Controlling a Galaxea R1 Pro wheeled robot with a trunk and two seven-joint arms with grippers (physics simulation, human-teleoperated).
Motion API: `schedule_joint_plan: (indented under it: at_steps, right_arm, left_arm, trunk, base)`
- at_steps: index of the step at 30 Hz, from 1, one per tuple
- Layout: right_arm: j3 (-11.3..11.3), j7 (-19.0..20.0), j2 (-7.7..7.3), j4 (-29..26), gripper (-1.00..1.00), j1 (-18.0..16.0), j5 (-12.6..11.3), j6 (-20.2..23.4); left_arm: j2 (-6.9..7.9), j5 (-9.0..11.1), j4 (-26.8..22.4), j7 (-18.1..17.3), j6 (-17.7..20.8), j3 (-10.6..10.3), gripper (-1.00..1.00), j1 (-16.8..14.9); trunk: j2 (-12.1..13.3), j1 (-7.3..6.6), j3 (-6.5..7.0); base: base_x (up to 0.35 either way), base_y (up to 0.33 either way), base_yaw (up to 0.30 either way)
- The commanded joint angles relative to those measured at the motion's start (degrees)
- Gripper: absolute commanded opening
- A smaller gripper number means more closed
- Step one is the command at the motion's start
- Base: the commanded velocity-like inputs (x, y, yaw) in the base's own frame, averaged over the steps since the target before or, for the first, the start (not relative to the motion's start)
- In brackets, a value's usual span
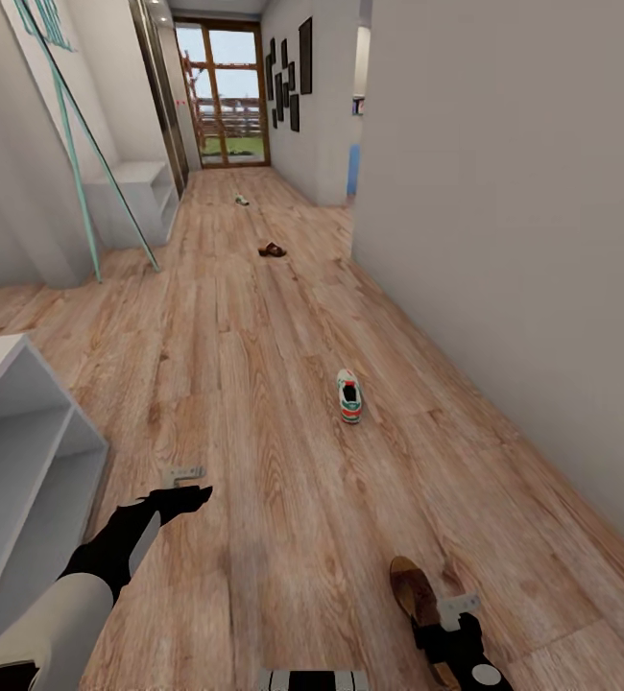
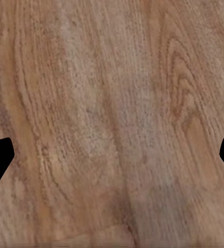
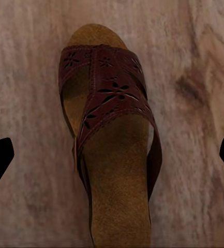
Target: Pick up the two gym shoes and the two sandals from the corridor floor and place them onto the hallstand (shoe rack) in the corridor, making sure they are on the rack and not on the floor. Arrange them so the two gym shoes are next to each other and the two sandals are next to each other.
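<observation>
We're at the first pick: right gripper hangs over the near sandal on the corridor floor, fingers spread wide, nothing held. Left gripper also spread, over bare floor. Next: lower straight, close across the strap. Hallstand sits at our left.

We see the wood-plank floor carrying a near sandal, a gym shoe, a far sandal and a far gym shoe.

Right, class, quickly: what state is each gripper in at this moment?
Left gripper: open, empty, above the wood-plank floor.
Right gripper: open, empty, poised over the brown leather sandal.
</observation>
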Motion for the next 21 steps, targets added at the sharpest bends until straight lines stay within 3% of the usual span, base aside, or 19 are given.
schedule_joint_plan:
  at_steps: [1, 21]
  right_arm:
    - [0.2, -0.2, -0.03, 0.0, 1.0, 0.0, 0.4, -0.1]
    - [0.2, -0.2, -0.03, 0.0, 1.0, 0.0, 0.4, -0.1]
  left_arm:
    - [-0.04, 0.0, -0.1, -0.4, 0.4, 0.3, 1.0, 0.0]
    - [-0.07, 0.0, -0.2, -0.3, 0.3, 0.3, 1.0, 0.0]
  trunk:
    - [0.0, 0.01, -0.36]
    - [-0.3, 0.53, -6.59]
  base:
    - [0.0, 0.0, 0.0]
    - [0.0, 0.0, 0.0]
